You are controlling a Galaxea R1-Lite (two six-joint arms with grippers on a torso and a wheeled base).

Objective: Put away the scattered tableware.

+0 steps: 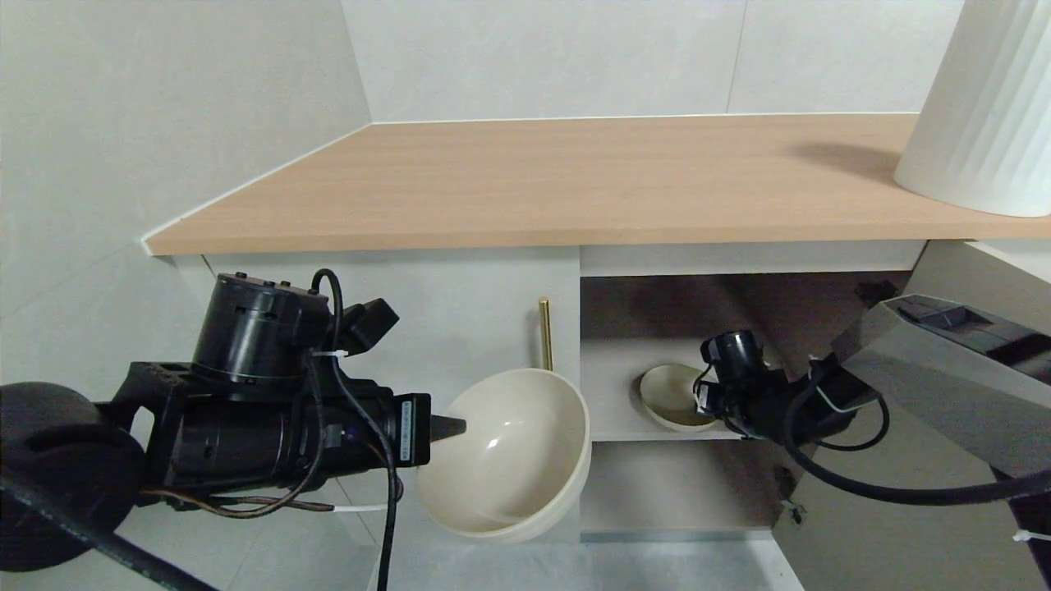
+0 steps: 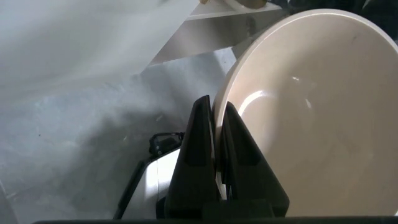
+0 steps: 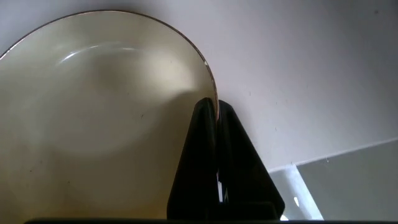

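The left gripper (image 1: 454,427) has its 2 tapered black fingers pinched on the thin rim of a deep, glossy cream bowl (image 1: 509,455), held tipped on its side low before the closed grey cabinet door (image 1: 460,312), beside the slim brass handle (image 1: 544,332). Inside the open compartment, the right gripper (image 1: 708,402) is clamped on the dark-edged rim of a pale bowl (image 1: 669,394), tilted over the matte shelf (image 1: 620,361), with room above and below. A smooth wood-grain counter (image 1: 575,180) runs overhead, carrying a white ribbed vessel (image 1: 977,123) against tiled walls.

Bowl (image 1: 672,399) inside cabinet (image 1: 614,373), another (image 1: 513,453) leftward.
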